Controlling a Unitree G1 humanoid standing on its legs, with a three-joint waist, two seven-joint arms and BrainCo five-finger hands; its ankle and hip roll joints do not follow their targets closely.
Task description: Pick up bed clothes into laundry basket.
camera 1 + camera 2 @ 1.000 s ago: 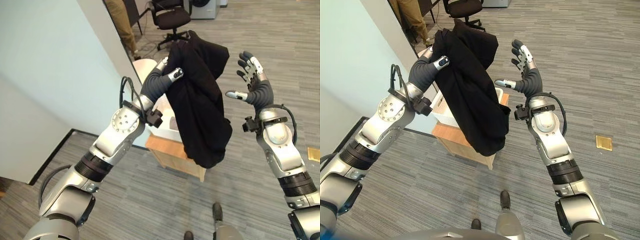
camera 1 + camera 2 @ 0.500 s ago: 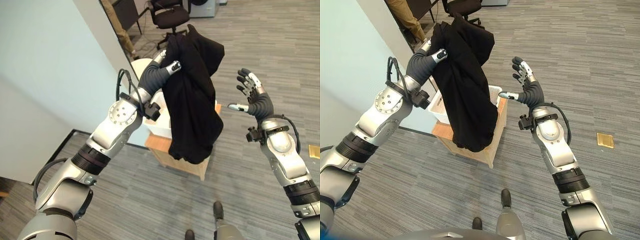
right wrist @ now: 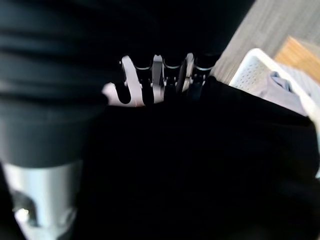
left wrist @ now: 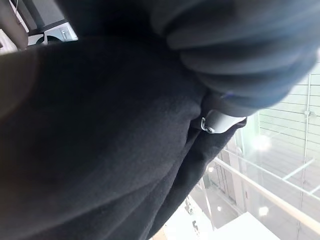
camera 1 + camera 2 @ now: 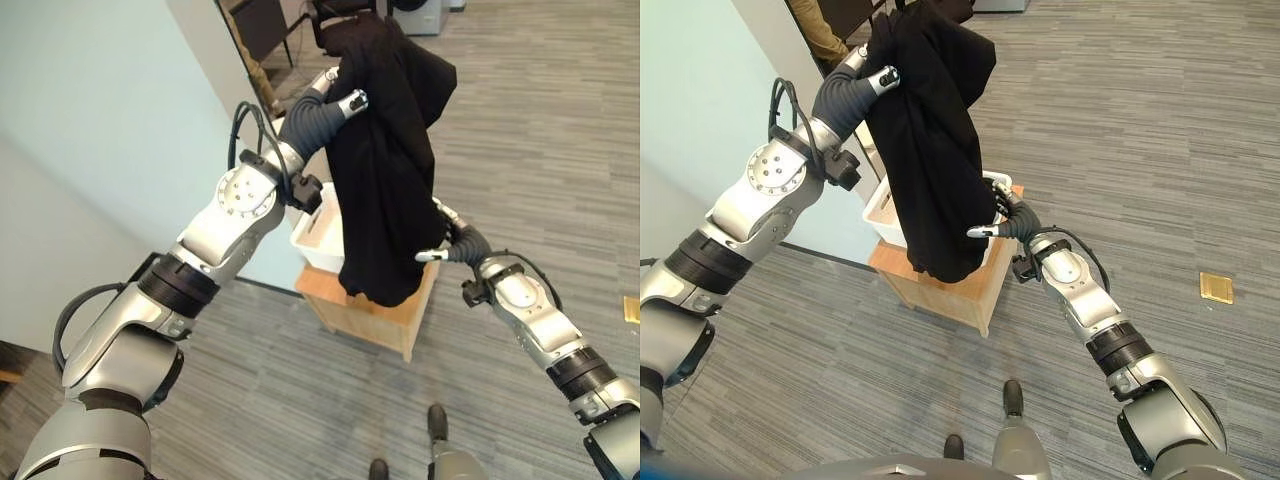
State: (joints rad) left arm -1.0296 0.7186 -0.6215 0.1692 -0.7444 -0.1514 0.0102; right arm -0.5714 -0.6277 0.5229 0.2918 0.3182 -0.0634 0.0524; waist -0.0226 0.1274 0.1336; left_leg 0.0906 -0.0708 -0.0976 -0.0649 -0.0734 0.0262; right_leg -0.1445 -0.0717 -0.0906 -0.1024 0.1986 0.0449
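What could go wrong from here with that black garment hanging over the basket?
1. The black cloth garment hangs from the raised left hand over the white plastic laundry basket below, so it may drape over the rim.
2. The basket sits near the edge of the small wooden table; the right hand, pressing into the cloth beside it, might nudge it.

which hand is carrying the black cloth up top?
The left hand: the black cloth drapes from it, high over the white basket. The right hand is low, at the cloth's lower edge.
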